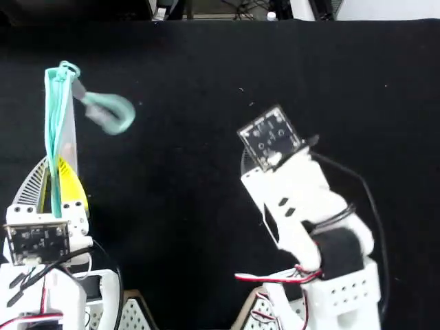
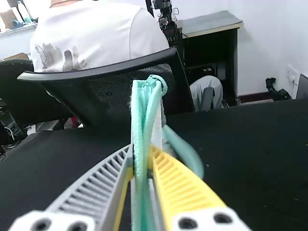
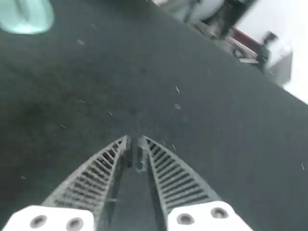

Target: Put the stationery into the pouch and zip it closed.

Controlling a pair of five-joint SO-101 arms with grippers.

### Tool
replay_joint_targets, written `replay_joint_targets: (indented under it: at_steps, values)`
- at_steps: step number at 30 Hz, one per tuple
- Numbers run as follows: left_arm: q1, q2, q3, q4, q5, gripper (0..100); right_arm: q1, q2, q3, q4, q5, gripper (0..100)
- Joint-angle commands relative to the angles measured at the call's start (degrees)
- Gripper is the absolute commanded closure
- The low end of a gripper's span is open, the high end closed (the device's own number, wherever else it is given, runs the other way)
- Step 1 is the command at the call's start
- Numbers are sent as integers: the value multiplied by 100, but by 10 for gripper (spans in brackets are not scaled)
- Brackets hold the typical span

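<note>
at far left: left gripper, jaws clamped on pouch, which is held on edge and points away from the arm, likely to steady it for zipping. loop trails beside it over table. contents: cannot tell. at right: right gripper, jaws closed on nothing, well above table, well apart from pouch.
</note>
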Motion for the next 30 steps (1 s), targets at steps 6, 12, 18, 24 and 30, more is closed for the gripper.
replay_joint_targets:
  at_steps: [6,12,18,24,30]
  values:
    - [1077,2356,-514,-202,-62,971,826,-1780,2712,-536,-211,986]
    - [2035,4132,-1103,-264,-62,971,1301,-3108,4066,-554,-765,985]
    - [2651,5257,-1314,-369,-62,971,1380,-3846,4954,-536,-765,985]
    - [1622,5310,-1314,-501,-88,970,1837,-3635,4971,-589,-765,984]
    - [251,4589,-1305,-510,-79,970,1873,-3635,4971,-589,-765,984]
